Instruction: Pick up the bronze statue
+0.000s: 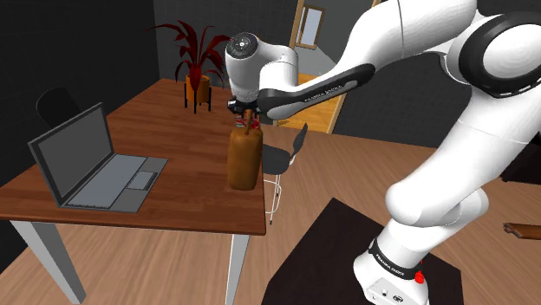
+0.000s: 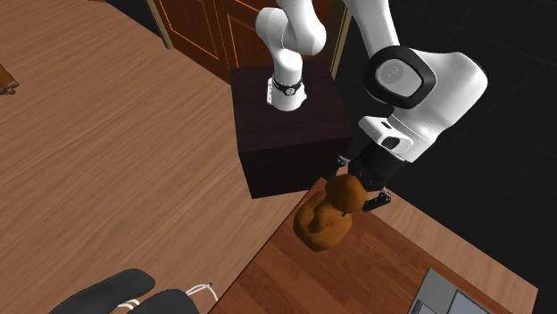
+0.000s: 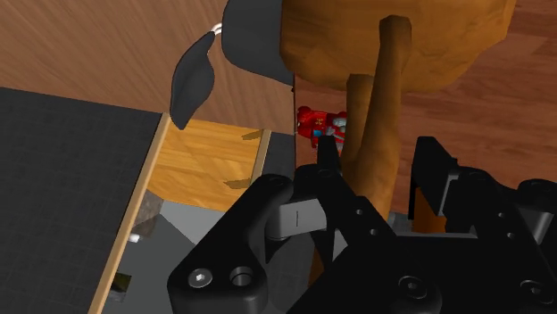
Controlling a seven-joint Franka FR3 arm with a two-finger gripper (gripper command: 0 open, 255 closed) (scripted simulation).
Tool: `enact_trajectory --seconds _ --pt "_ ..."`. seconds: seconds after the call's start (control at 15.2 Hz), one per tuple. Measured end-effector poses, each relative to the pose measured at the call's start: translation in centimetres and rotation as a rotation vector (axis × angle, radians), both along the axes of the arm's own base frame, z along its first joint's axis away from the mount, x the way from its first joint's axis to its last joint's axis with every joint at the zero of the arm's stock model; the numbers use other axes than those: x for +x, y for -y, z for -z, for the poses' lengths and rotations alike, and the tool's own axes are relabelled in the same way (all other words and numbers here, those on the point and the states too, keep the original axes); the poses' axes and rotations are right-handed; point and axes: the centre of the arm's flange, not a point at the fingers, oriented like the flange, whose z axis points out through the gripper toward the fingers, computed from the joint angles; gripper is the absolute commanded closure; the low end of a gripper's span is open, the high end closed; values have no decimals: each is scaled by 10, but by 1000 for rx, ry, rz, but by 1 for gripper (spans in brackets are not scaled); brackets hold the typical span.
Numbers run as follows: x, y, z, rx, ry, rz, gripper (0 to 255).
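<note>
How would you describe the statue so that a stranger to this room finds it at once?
Look at the wooden table with the open laptop and a red-leaved plant. At its edge nearest the robot's stand, under the black gripper, stands the statue. It is the one orange-brown, rounded figure there.

An open grey laptop (image 1: 91,169) sits on the wooden counter (image 1: 173,206) toward the shoulder view's left, its screen dark. At the counter's far end stands a potted plant (image 1: 198,56) with red leaves. A black chair (image 1: 284,156) is drawn up just beside the counter's right edge, and another dark chair (image 1: 57,104) stands behind the laptop. The floor (image 2: 107,161) is wood plank, with a brown panelled door (image 2: 223,31) beyond it.
</note>
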Motion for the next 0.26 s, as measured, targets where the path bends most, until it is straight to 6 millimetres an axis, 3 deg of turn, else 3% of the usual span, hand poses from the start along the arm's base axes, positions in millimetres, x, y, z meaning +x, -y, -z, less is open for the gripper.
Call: enact_trajectory --seconds 0.26 --pt "-1 1 -20 0 0 0 255"
